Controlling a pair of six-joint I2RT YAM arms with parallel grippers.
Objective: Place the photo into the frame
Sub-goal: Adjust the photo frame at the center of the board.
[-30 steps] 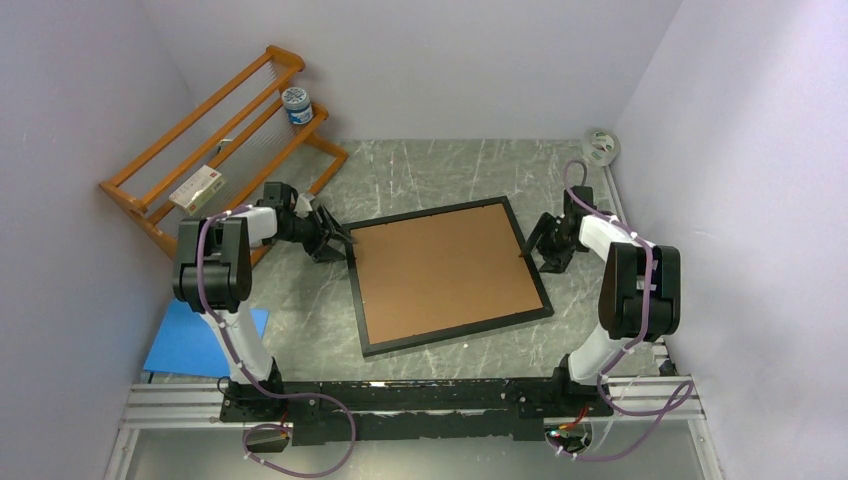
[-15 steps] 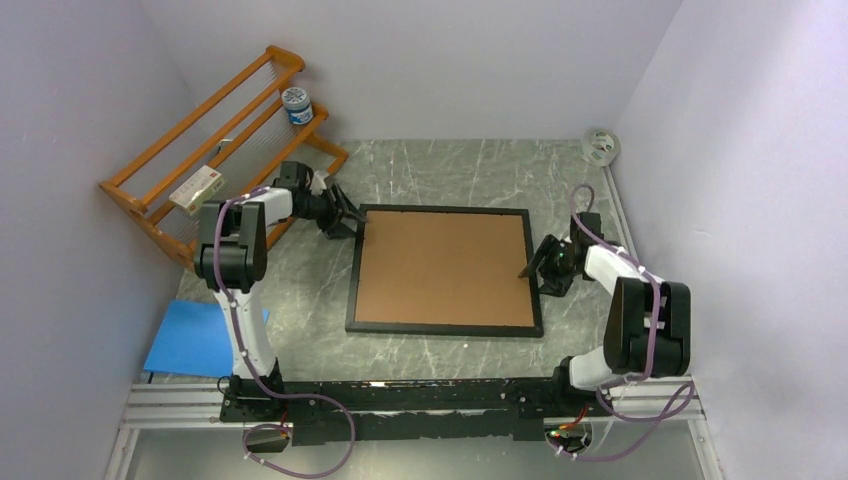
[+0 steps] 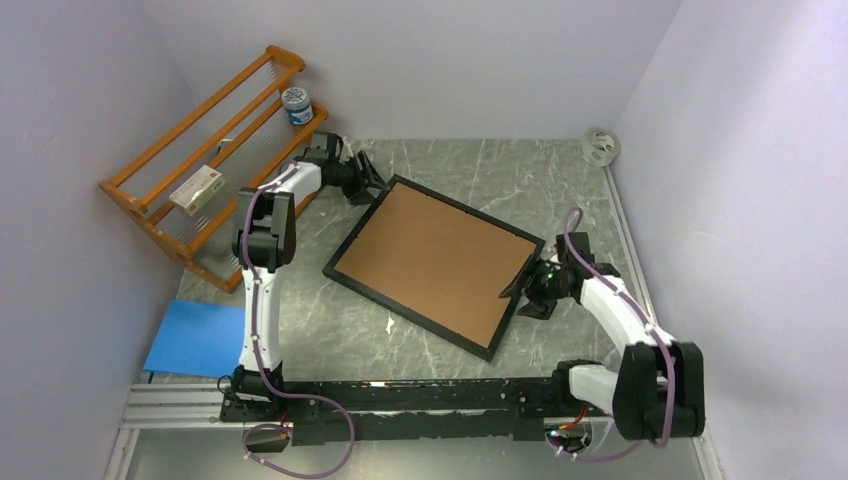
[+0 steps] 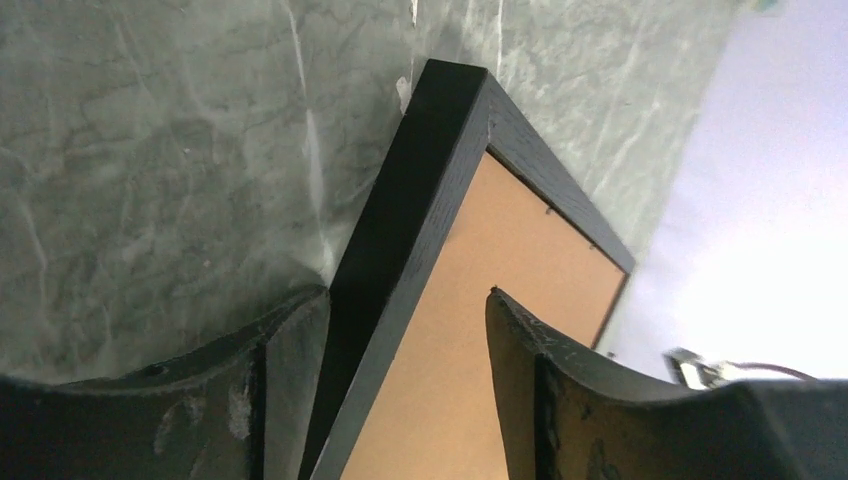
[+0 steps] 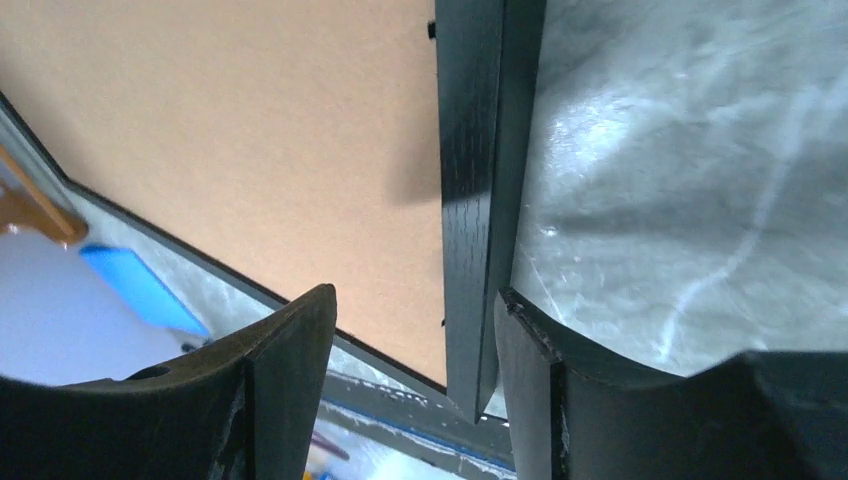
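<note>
The black frame [image 3: 470, 210] lies back-up and skewed on the marble table, its brown backing board [image 3: 432, 262] filling it. The photo is hidden. My left gripper [image 3: 375, 183] is at the frame's far corner, open. In the left wrist view the frame's rail [image 4: 400, 220] runs between the jaws of the left gripper [image 4: 408, 300]; one finger [image 4: 290, 340] rests against its outer side and the other hangs over the board. My right gripper [image 3: 512, 288] is open at the right-hand edge. There it [image 5: 415, 295] straddles the rail [image 5: 480, 150] the same way.
An orange wooden rack [image 3: 210, 160] stands at the back left, holding a round tin [image 3: 297, 104] and a small box [image 3: 196, 188]. A blue sheet [image 3: 200, 337] lies at the near left. A tape roll [image 3: 600, 147] sits at the back right. A white scrap [image 3: 389, 324] lies near the frame.
The frame has swung clockwise on the table. My left gripper went farther back with its corner and the right gripper came nearer with its edge. Both stayed open.
</note>
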